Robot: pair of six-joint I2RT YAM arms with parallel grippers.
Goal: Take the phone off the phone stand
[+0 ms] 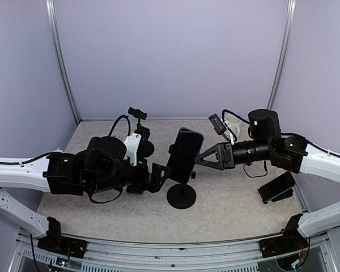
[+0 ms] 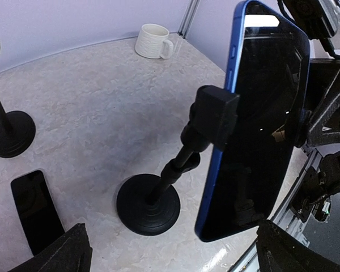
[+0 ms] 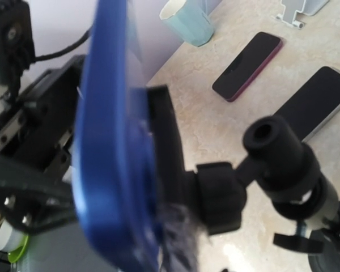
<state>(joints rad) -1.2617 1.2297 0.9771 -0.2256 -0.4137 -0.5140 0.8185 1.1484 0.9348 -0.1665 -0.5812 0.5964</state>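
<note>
A blue-cased phone (image 1: 186, 154) stands upright in the clamp of a black phone stand (image 1: 181, 197) at mid table. In the left wrist view its dark screen (image 2: 266, 124) faces the camera, with the clamp (image 2: 215, 113) on its left edge and the round base (image 2: 148, 204) below. My left gripper (image 1: 160, 171) sits to the left of the stand's neck, open wide, fingers (image 2: 62, 255) far apart around nothing. My right gripper (image 1: 207, 156) is closing on the phone's right edge. The right wrist view shows the phone's blue back (image 3: 110, 141) very close and blurred.
A white mug (image 1: 233, 123) stands at the back right. A second black stand (image 1: 139, 122) is behind the left arm. A dark phone (image 1: 276, 187) lies at the right, and more phones (image 3: 248, 65) lie flat on the table. The rail runs along the near edge.
</note>
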